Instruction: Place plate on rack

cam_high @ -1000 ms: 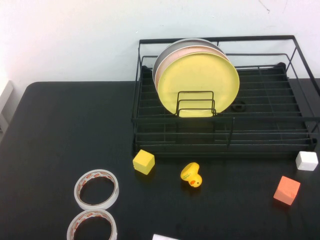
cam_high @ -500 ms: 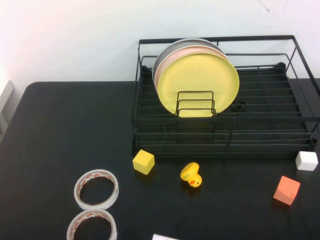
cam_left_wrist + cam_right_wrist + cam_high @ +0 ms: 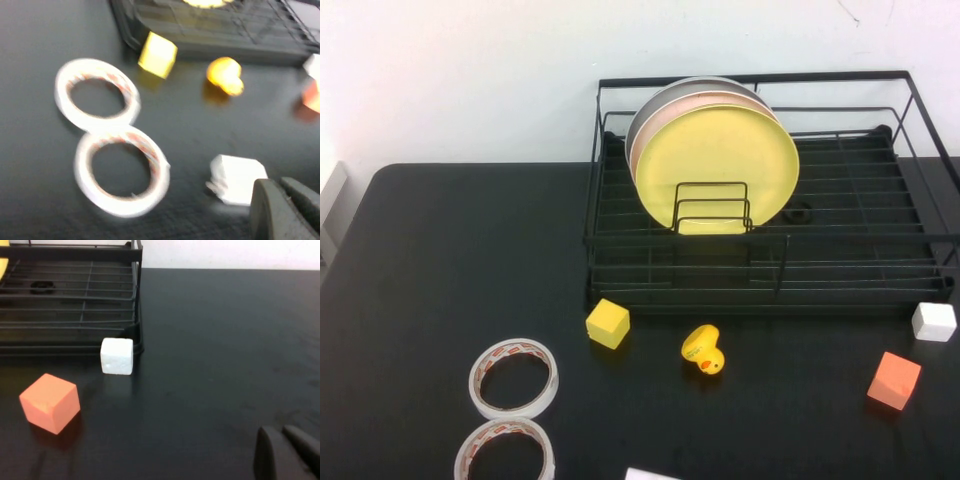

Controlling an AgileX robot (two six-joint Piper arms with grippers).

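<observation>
Your plate stands upright in the rack, upper centre of the high view, held by the wire dividers, frontmost of three stacked plates. Neither gripper touches it.

Left gripper: you see only its dark tips at the lower right of the left wrist view, fingers together, well above the table beside a white block and near two tape rings.

Right gripper: its tips sit at the lower right of its wrist view, fingers together, well apart from the rack.

Also on the table: yellow cube, duck, orange cube, white cube.
</observation>
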